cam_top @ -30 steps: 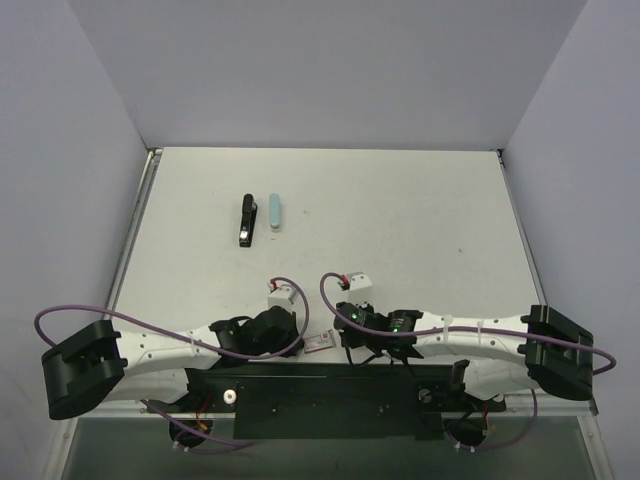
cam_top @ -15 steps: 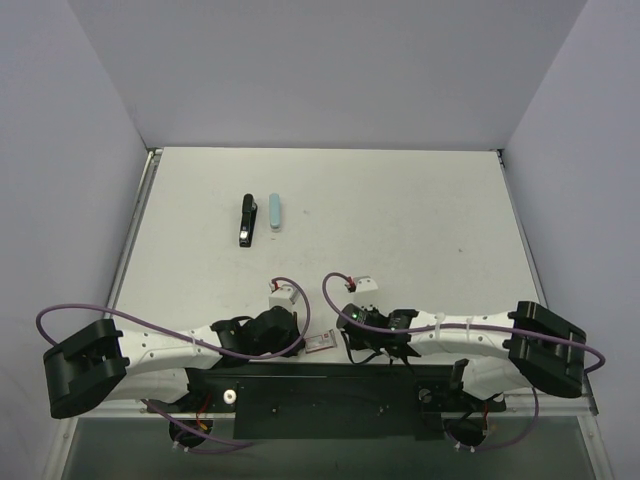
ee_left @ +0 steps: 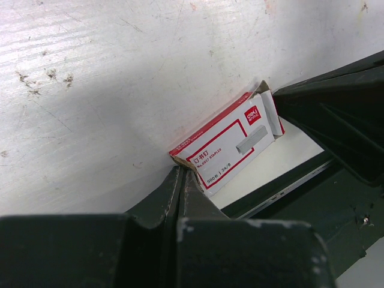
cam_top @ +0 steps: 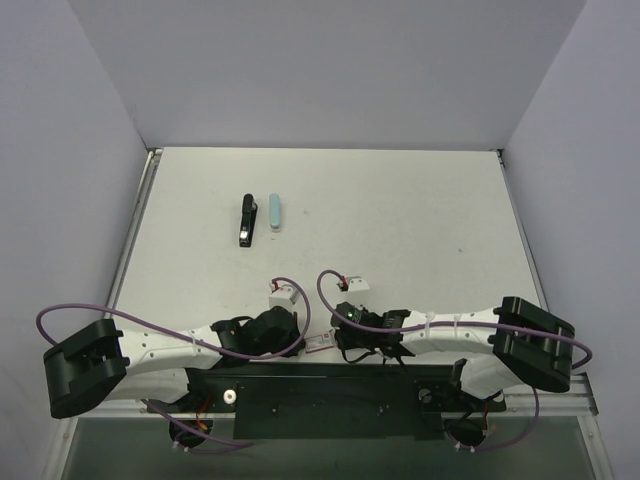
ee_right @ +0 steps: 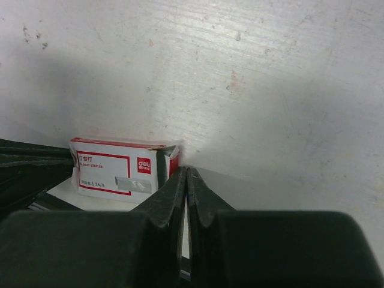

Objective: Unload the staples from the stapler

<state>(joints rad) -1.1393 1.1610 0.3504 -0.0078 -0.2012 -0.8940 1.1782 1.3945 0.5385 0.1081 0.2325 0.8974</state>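
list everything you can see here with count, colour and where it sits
stapler: one, black, far left part of the table
oblong piece: one, light blue, just right of the stapler, apart from it
staple box: one, red and white, near edge between the two wrists
table: one, white, scuffed
arms: two, white, along the near edge
cables: two, purple, looping off the arms
left gripper: one, black, shut, tip close to the box
right gripper: one, black, shut, tip beside the box
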